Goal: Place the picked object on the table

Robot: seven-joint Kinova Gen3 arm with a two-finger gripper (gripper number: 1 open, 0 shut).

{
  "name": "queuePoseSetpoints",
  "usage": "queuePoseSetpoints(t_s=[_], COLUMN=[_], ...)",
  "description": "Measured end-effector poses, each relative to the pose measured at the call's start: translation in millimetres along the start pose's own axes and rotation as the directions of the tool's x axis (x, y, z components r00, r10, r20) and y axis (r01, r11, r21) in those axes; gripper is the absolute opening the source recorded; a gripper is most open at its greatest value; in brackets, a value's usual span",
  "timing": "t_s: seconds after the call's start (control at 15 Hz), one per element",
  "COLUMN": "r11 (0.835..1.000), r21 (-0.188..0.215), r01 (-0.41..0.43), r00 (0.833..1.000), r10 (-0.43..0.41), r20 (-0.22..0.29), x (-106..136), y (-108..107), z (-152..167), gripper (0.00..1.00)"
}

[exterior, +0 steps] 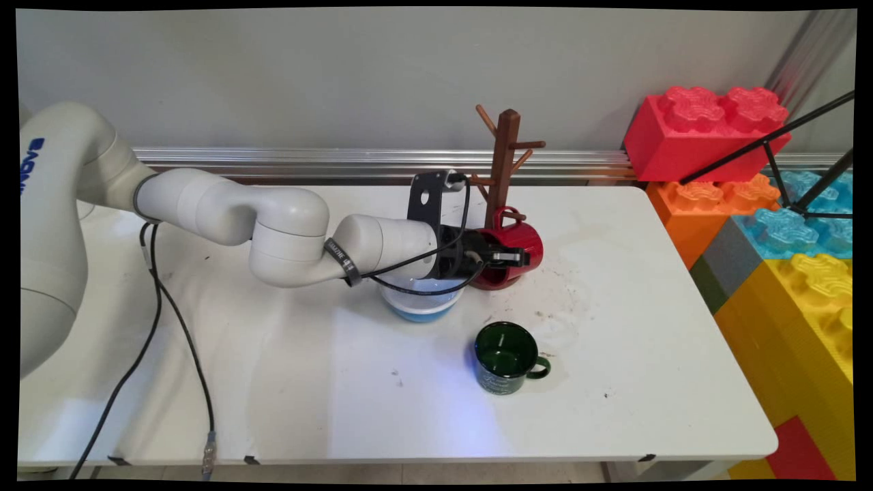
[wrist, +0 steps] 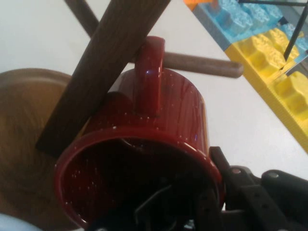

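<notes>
In the main view, you had the gripper point(exterior: 508, 258) out sideways from the left, low over the table point(exterior: 648, 327). It was gripping the red mug point(exterior: 515, 242): 1 black finger lay on the outside of the mug's wall, and the other was hidden inside. The mug was tipped on its side with its mouth toward the arm. It sat right against the brown wooden mug tree point(exterior: 502, 160), down near the tree's foot. The mug's handle point(exterior: 505, 213) pointed up, close to 1 of the low pegs — you could not tell from here if it hung on the peg.

Just under the wrist stood a white and blue bowl point(exterior: 421, 303), partly hidden by the arm. A green mug point(exterior: 506, 357) stood upright nearer to you, well apart from the gripper, with its handle to the right. Big toy blocks point(exterior: 784, 225) in red, orange, blue and yellow were stacked past the table's right end.

In the hand view, the red mug point(wrist: 144, 154) filled the middle, its dark mouth facing you. Its handle point(wrist: 148, 72) lay against the tree's trunk point(wrist: 103, 72), and a peg point(wrist: 202, 65) stuck out behind it. The tree's round base point(wrist: 24, 144) showed on the left.
</notes>
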Motion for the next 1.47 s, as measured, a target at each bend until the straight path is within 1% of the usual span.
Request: queuePoseSetpoints(t_s=[0.4, 0.6, 0.87, 1.13, 1.33, 1.47], r11=[0.998, 0.996, 0.992, 0.985, 0.980, 0.978], r21=[-0.056, -0.083, -0.117, -0.161, -0.191, -0.202], r01=[0.004, 0.012, 0.038, 0.058, 0.062, 0.056], r00=[1.000, 1.000, 0.999, 0.998, 0.997, 0.997], r10=[-0.004, -0.013, -0.036, -0.051, -0.052, -0.044], r20=[-0.013, -0.011, 0.016, 0.045, 0.058, 0.067], x=[10, 13, 12, 10, 13, 15], y=[10, 17, 28, 42, 52, 57], z=[-4, -8, -17, -27, -33, -35], gripper=[0.00, 0.00, 0.00, 0.00, 0.00, 0.00])
